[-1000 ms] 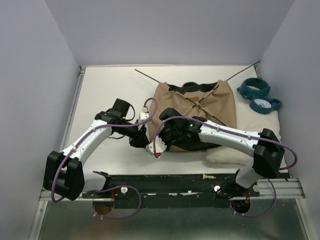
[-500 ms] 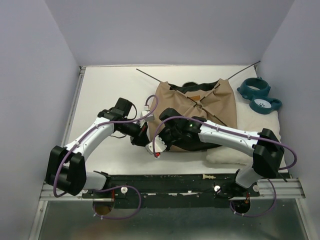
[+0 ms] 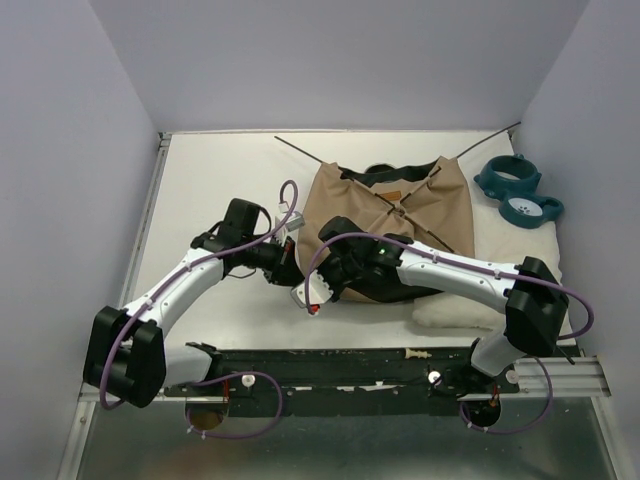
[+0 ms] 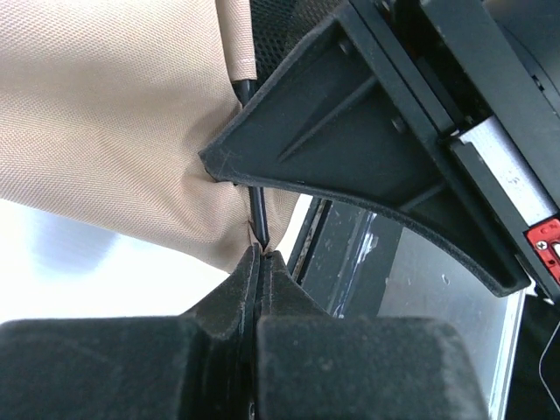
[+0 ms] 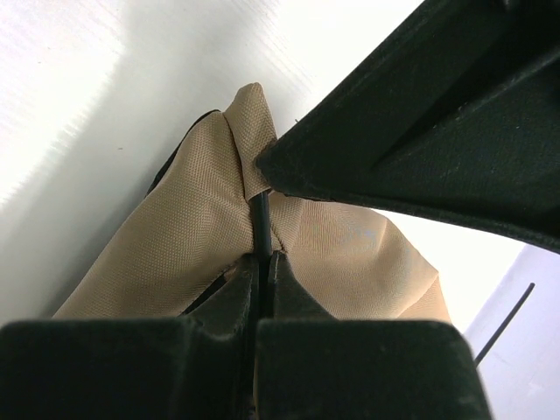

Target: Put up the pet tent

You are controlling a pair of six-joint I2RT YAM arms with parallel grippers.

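Operator: Where is the pet tent [image 3: 400, 225]?

Observer: On the white table [image 3: 210, 180], just past centre toward 1 o'clock in the top view. It lies low and slack, tan side up. Its thin black poles [image 3: 395, 205] cross on top, and their far tips stick out toward 11 and 1 o'clock. A small brown label [image 3: 398, 187] sits just beyond the crossing.

Operator: And the arms?

Observer: Both reach to the tent's 7 o'clock corner. The left end effector [image 3: 292, 264] comes in from 9 o'clock. The right end effector [image 3: 312, 268] comes in from 3 o'clock, across the tent's near edge. The two meet nose to nose.

Operator: Are they holding anything?

Observer: Yes. In the left wrist view the left fingers [image 4: 223, 341] are pressed together on the pole end [image 4: 256, 206], which comes out of the tan fabric at that corner. The right wrist view shows the same bit of pole running down into the right fingers [image 5: 280, 332], which are also pinched narrow around it. In each view the other arm's black finger touches the fabric right where the pole emerges.

Operator: Anything else around?

Observer: A teal bowl stand [image 3: 518, 190] sits at the table's 2 o'clock, apart from the tent. A white fluffy cushion [image 3: 450, 312] lies at the tent's 5 o'clock, just beside its near edge.
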